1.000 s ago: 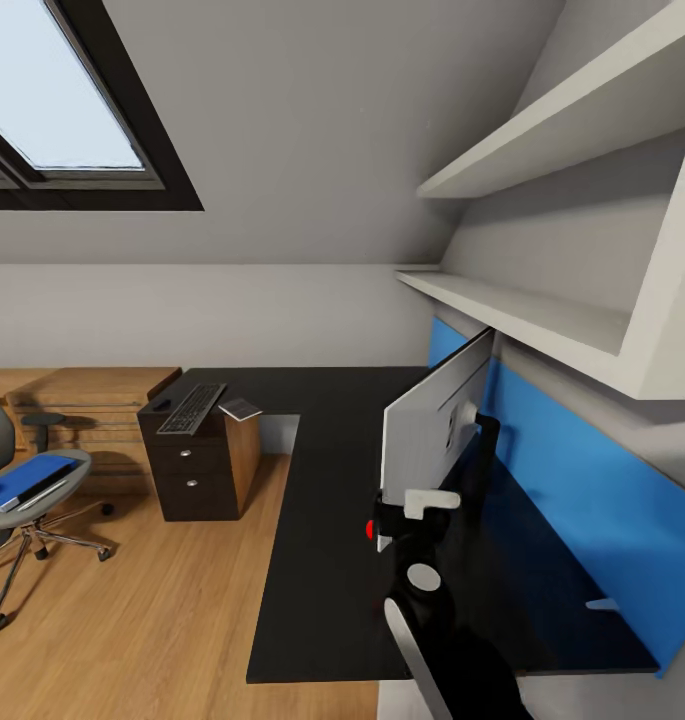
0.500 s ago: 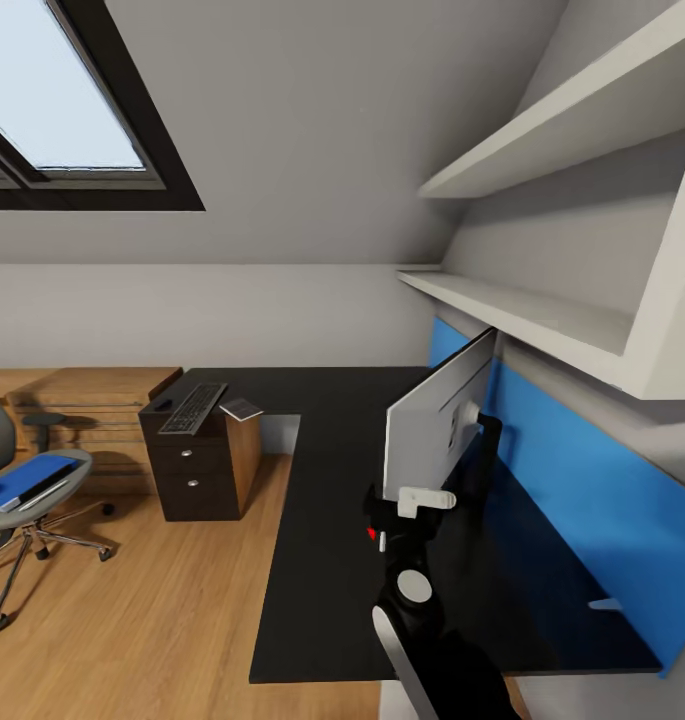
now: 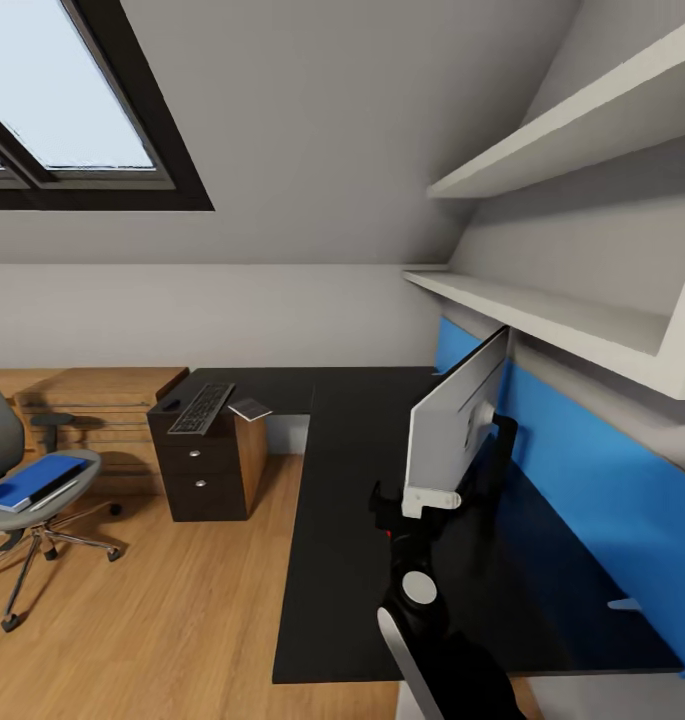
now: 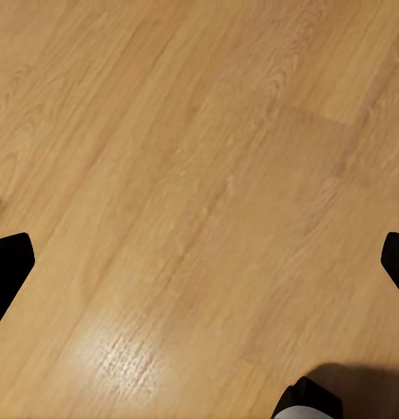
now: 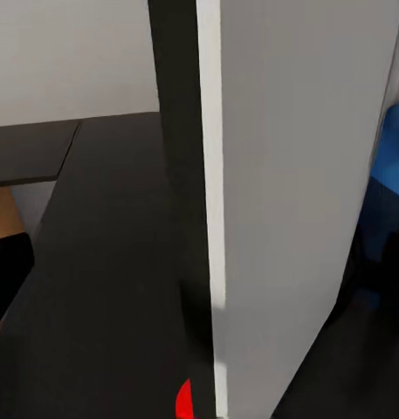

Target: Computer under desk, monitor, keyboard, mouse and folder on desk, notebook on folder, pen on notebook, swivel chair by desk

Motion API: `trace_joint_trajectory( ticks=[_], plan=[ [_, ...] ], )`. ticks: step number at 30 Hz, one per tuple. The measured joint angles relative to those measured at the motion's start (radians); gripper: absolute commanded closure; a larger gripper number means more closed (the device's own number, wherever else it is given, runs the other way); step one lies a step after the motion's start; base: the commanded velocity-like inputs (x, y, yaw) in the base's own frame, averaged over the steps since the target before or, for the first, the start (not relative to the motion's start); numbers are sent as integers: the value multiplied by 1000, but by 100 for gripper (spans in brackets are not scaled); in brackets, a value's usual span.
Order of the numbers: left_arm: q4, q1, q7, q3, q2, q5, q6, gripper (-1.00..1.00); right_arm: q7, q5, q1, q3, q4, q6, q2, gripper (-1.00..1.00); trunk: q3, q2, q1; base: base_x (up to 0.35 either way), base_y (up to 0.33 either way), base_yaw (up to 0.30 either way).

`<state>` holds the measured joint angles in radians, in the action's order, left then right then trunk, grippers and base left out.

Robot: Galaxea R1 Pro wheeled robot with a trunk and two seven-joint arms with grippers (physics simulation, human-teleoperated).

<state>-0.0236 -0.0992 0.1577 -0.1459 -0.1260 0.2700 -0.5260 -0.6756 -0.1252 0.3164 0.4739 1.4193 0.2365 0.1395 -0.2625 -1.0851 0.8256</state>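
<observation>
Glossy black L-shaped desk (image 3: 352, 470) — flat pale-backed monitor (image 3: 452, 420) upright.

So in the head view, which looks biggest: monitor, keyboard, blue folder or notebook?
As they look, largest first:
1. monitor, though it stands nearest the camera
2. folder
3. keyboard, close to the folder, so unsure
4. notebook

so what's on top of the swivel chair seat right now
The blue folder lies flat on the swivel chair seat. Whether anything is underneath the folder cannot be seen, since it covers that part of the seat.
</observation>
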Motion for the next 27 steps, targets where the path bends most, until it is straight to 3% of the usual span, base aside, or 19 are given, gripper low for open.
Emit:
trace_joint_trajectory(
  ticks=[8,18,27],
  plan=[
    [0,0,0,0,0,0,0,-100,0,4,0,0,-4,-4,-15,-100,0,0,0,0,2,0],
    [0,0,0,0,0,0,-4,-100,-10,102,0,-2,-101,-44,-12,-100,0,0,0,90,0,0],
    [0,0,0,0,0,0,-4,-100,-27,109,0,-4,-107,-51,-12,-100,0,0,0,39,0,0]
  ],
)
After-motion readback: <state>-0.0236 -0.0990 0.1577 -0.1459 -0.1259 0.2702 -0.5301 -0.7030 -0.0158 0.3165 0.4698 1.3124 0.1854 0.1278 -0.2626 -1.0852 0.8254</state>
